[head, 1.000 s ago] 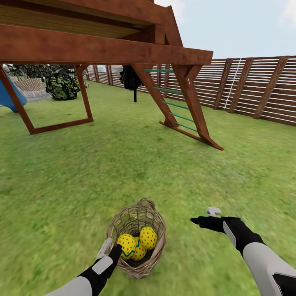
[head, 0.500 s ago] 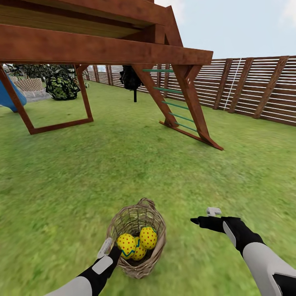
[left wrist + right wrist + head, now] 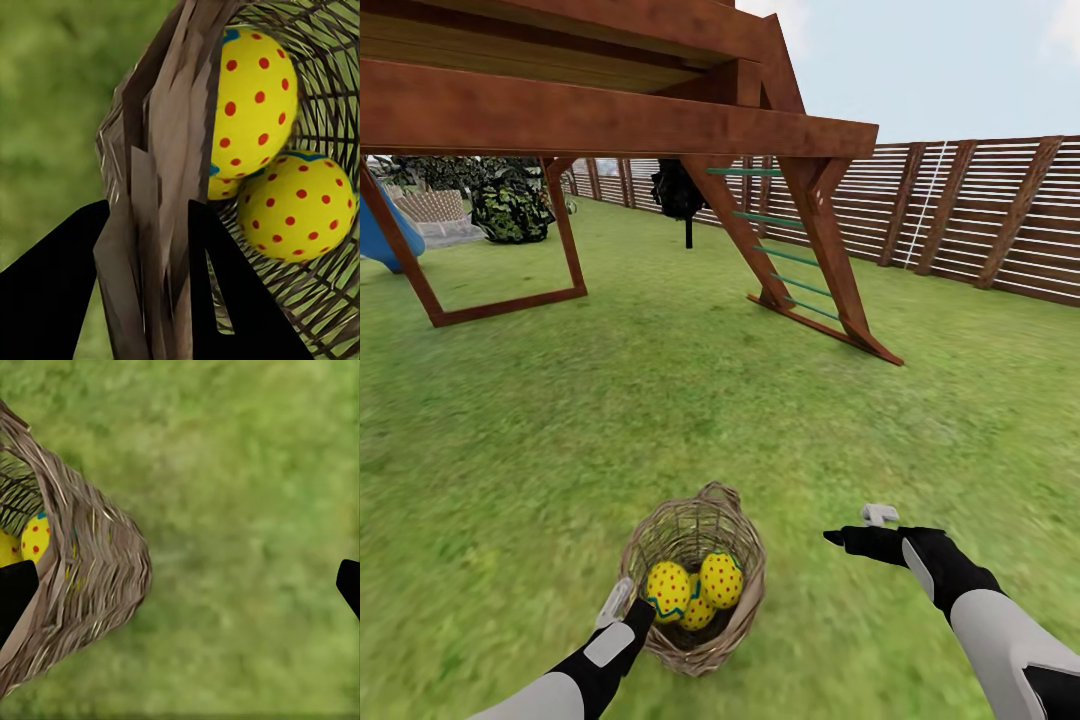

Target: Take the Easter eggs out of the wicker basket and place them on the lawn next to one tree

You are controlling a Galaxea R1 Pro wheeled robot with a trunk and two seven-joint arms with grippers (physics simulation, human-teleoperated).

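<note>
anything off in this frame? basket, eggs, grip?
One oddity: the left pincer straddles the basket wall at the rim, one finger inside and one outside, gripping wicker rather than an egg. The eggs all sit inside the basket, nothing spilled. The right pincer is open over grass.

Three Easter eggs (image 3: 695,590) are sitting in the wicker basket (image 3: 735,625) on the near lawn (image 3: 660,420). The left gripper (image 3: 630,605) is touching its near-left rim; the right gripper (image 3: 850,530) is hovering to its right.
</note>
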